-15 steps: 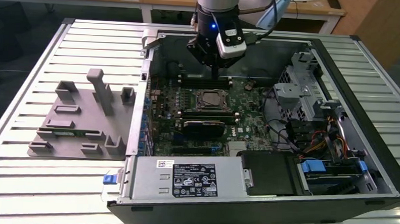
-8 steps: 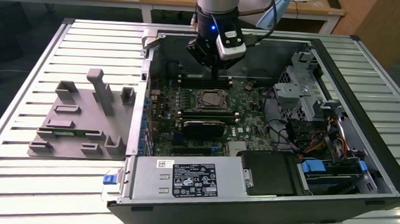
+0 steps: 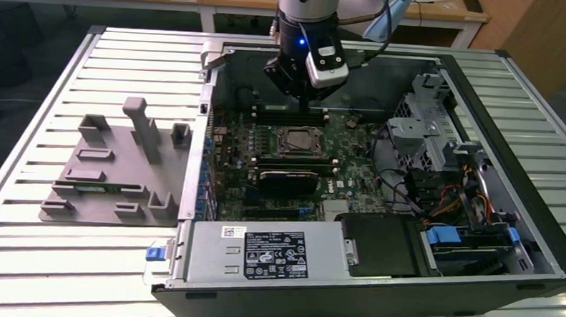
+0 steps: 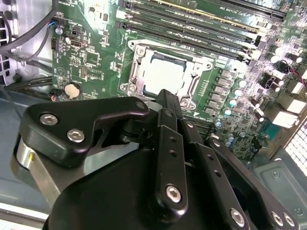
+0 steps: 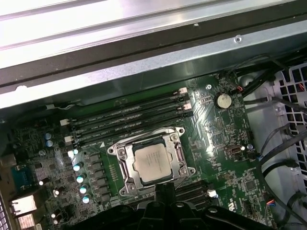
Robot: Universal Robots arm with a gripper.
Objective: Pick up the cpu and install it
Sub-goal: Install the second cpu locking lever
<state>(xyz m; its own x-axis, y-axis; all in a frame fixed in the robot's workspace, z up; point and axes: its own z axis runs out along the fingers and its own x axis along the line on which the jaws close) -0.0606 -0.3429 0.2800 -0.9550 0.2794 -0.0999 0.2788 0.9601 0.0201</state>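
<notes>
The chip [image 5: 152, 163] is seen seated in the socket [image 5: 151, 164]. The gripper [image 3: 302, 106], clenched and empty, hangs at its 12 o'clock in the exterior view — flush seating (all corners) is best checked.

A ribbed, silver-grey metal table [image 3: 58, 263] carries an open black computer case [image 3: 372, 306], lying on its side toward the exterior view's right. Just beside the case, toward the exterior view's left, a grey moulded fixture tray [image 3: 110, 172] with upright posts and slots rests flat on the slats.
</notes>
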